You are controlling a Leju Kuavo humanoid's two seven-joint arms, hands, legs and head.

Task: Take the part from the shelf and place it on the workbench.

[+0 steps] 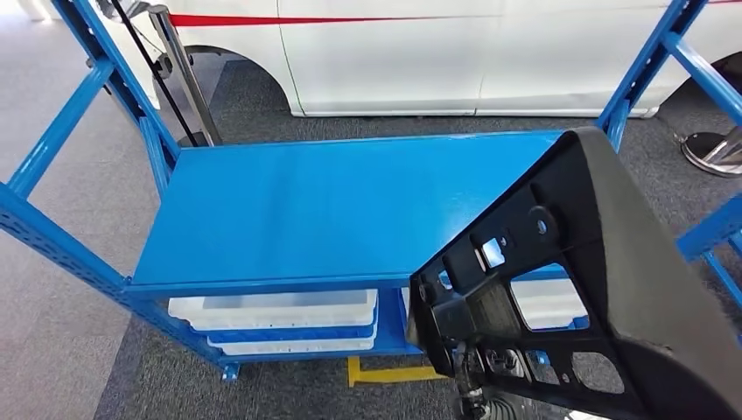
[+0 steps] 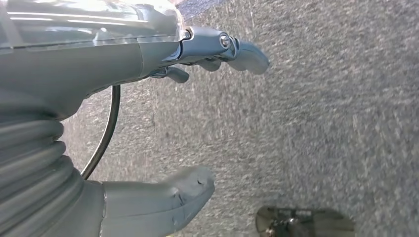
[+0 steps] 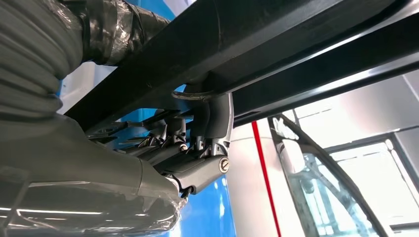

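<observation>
1. The black part (image 1: pixel 604 289) is being held up at the lower right of the head view, tilted, over the right front corner of the blue shelf (image 1: pixel 332 210); its lower edge is running out of the picture, and it is hiding most of the hand beneath it.
2. In the right wrist view the right hand (image 3: pixel 197 148) is gripping the part (image 3: pixel 257 54), its fingers (image 3: pixel 212 118) hooking up around a black bar; the fingertips are lying out of sight behind the bar.
3. The left hand (image 2: pixel 188 118) is hanging over grey carpet (image 2: pixel 321 123), holding nothing, thumb (image 2: pixel 163 205) and fingers (image 2: pixel 237 49) standing well apart.
4. White bins (image 1: pixel 276 311) are sitting on the lower shelf level, partly covered by the top board and the part.
5. A white car (image 1: pixel 455 52) is standing behind the shelf, cut off at the top edge.
6. A yellow floor marking (image 1: pixel 385 374) is showing under the shelf.
</observation>
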